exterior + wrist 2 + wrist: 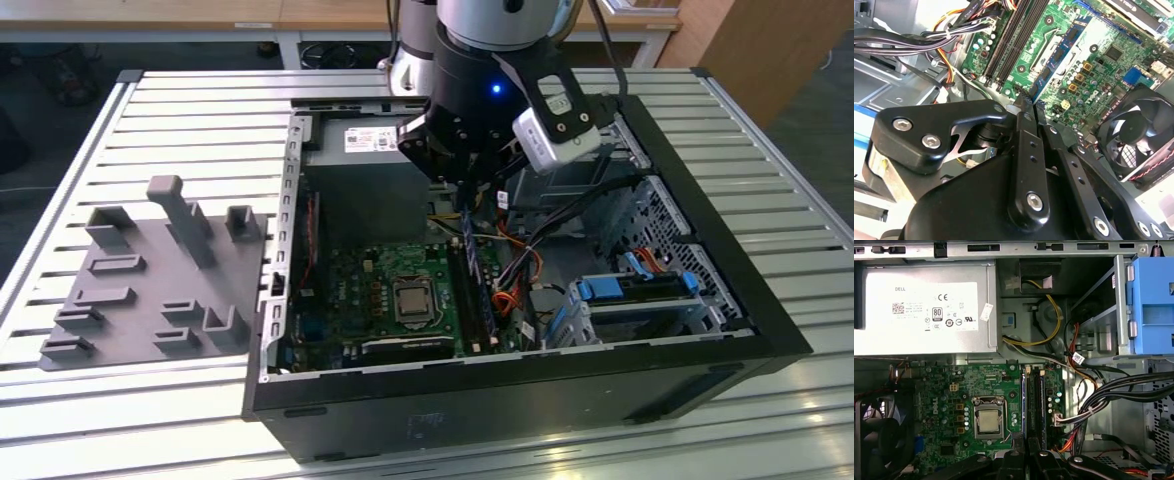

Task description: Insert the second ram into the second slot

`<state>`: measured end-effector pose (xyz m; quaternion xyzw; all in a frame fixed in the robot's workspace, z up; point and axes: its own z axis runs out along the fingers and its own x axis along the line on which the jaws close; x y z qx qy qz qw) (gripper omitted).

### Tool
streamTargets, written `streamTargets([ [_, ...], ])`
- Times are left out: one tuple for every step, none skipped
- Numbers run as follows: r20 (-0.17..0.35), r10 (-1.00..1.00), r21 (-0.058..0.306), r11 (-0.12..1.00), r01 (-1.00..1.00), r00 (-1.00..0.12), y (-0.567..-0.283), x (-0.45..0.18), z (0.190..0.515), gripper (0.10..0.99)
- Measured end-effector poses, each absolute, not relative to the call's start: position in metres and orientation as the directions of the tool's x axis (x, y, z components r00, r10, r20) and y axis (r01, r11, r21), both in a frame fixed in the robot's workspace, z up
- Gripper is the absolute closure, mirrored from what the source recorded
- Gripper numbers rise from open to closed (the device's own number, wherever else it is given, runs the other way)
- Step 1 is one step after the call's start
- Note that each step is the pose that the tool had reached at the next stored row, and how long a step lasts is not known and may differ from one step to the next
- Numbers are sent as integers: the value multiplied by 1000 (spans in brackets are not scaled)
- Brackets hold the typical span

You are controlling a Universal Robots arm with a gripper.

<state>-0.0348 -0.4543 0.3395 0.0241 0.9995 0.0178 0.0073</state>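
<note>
At upper centre of the exterior view, the gripper (467, 200) hung over the motherboard (387, 300). Its fingers (1023, 125) clenched the second ram (1039, 85).

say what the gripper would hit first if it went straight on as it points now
Probably the memory slots on the motherboard: the gripper points down at them with nothing visible between. Depth is unclear, so which slot I cannot tell.

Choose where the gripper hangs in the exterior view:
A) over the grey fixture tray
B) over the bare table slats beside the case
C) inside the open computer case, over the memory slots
C: the gripper reaches down into the open computer case, over the memory slots.
</note>
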Motion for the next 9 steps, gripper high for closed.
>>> streamTargets([
  [-14,48,36,998,48,-999,-454,-35,339,949],
  [-14,48,36,998,48,-999,-454,-35,339,949],
  [-14,48,36,998,48,-999,-454,-35,339,949],
  [-14,48,36,998,48,-999,-454,-35,338,949],
  [-14,48,36,998,48,-999,-454,-35,338,949],
  [-14,48,36,998,48,-999,-454,-35,338,949],
  [-14,48,36,998,48,-999,-454,-35,337,949],
  [-14,48,36,998,48,-999,-454,-35,337,949],
  [-14,48,36,998,48,-999,-454,-35,337,949],
])
